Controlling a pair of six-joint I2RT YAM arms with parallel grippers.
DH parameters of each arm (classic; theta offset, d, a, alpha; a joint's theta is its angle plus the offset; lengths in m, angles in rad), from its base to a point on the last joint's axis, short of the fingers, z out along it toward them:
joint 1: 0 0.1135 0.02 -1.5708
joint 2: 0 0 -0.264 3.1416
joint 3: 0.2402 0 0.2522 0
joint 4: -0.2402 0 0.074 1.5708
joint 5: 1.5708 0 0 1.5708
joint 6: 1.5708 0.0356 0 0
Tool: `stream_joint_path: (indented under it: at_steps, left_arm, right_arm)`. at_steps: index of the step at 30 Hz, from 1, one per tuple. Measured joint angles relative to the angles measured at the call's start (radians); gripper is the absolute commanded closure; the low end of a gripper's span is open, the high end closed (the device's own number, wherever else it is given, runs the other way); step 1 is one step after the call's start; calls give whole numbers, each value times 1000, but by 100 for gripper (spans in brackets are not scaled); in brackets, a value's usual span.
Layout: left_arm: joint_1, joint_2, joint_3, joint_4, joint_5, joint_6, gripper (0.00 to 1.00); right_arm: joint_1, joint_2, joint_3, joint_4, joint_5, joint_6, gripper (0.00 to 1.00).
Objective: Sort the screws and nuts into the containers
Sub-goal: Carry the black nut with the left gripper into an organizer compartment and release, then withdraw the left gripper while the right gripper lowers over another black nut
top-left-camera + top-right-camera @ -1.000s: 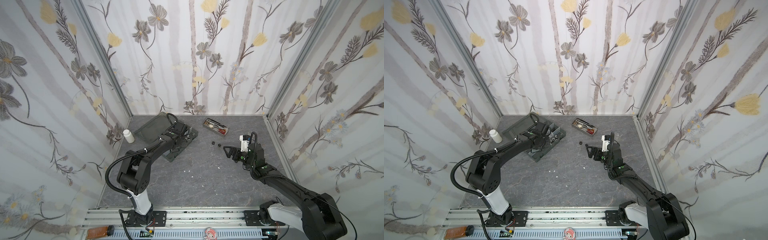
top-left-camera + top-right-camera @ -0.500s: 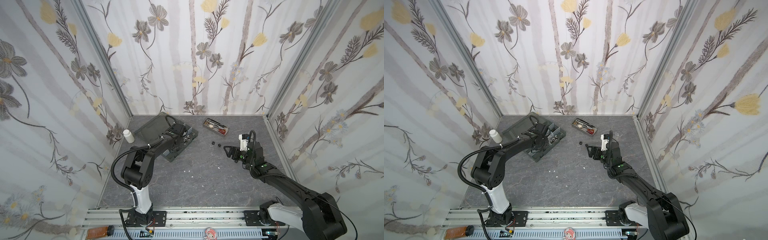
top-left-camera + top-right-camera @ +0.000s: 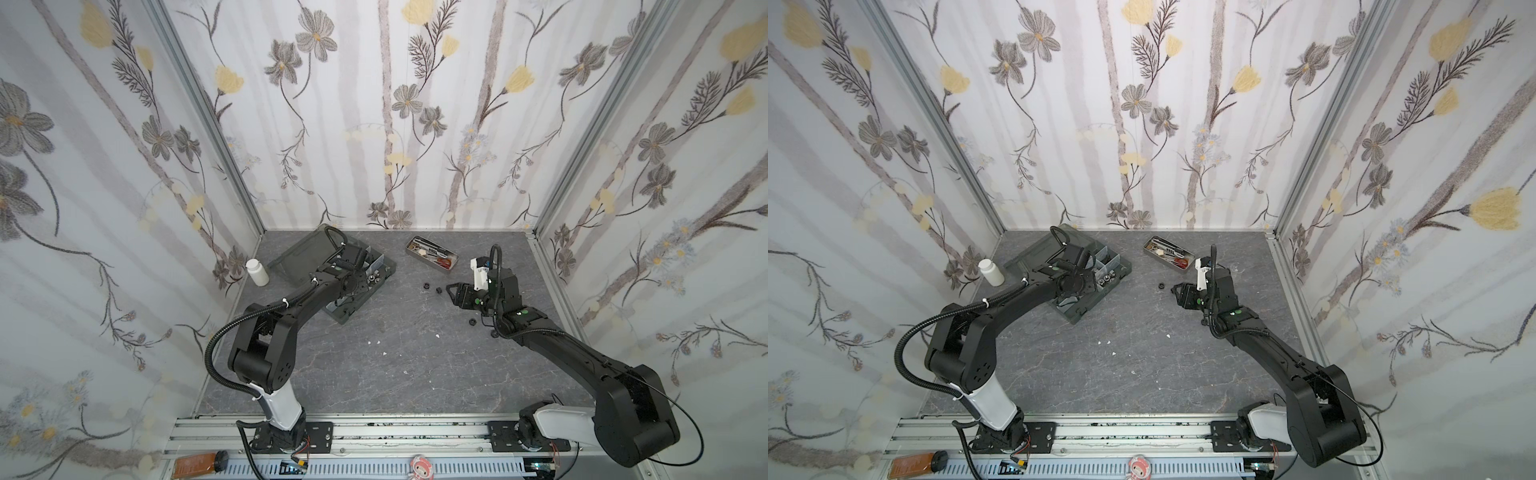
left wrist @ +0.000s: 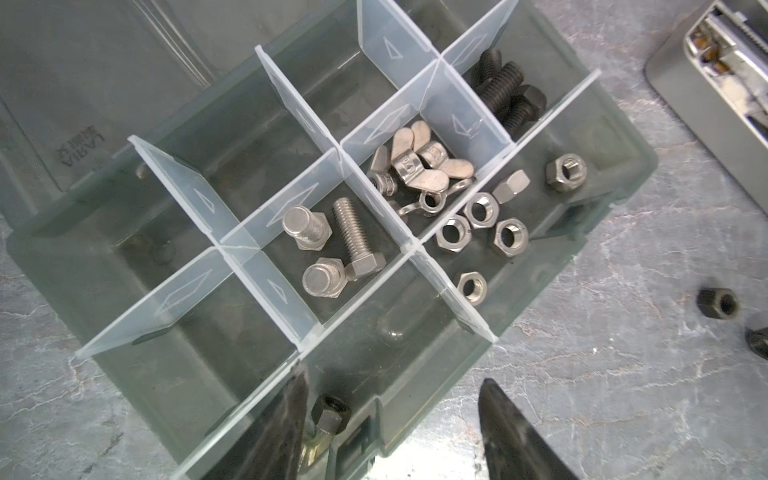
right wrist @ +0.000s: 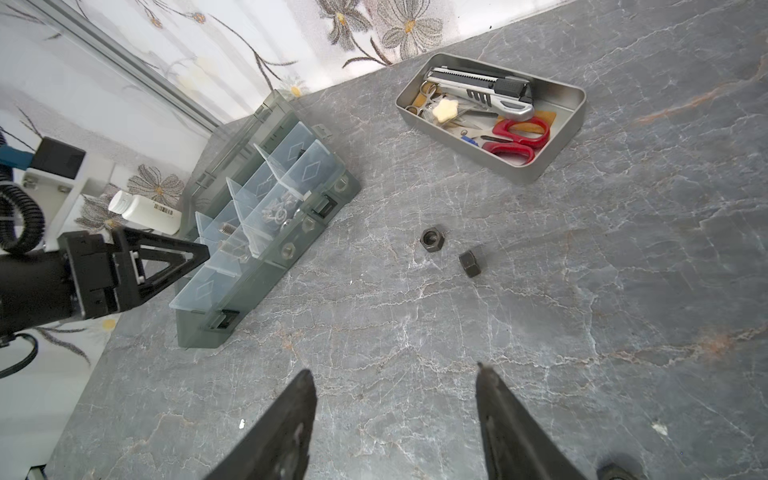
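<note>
Just above organizer point(image 4: 124, 257), left hand point(image 4: 392, 376) parted

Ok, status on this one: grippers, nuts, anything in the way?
Left gripper open over organizer box, black nut in compartment beside a finger. Right gripper open, empty. Two black nuts loose on table ahead. Nothing blocking.

lid point(image 4: 79, 151) embossed lettering illegible, bottle point(image 5: 145, 210) barcode

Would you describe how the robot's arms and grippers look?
The left arm and right arm are matte black with white base segments and looping black cables. The left gripper and right gripper have black, tapering triangular fingers.
</note>
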Motion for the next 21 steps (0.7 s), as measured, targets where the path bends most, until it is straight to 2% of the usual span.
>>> stream_joint_path:
  at_steps: [10,14,21]
  left_arm:
    - [-37,-242,-74,42,129,5,10]
    - [-36,-354,-84,39,148,27,1]
    - [-15,-481,-81,-13,175,64,0]
  right_arm:
    - [20,78,130,-141,52,-42,45]
    - [31,123,190,-188,72,-55,48]
    - [36,229,313,-256,113,-92,50]
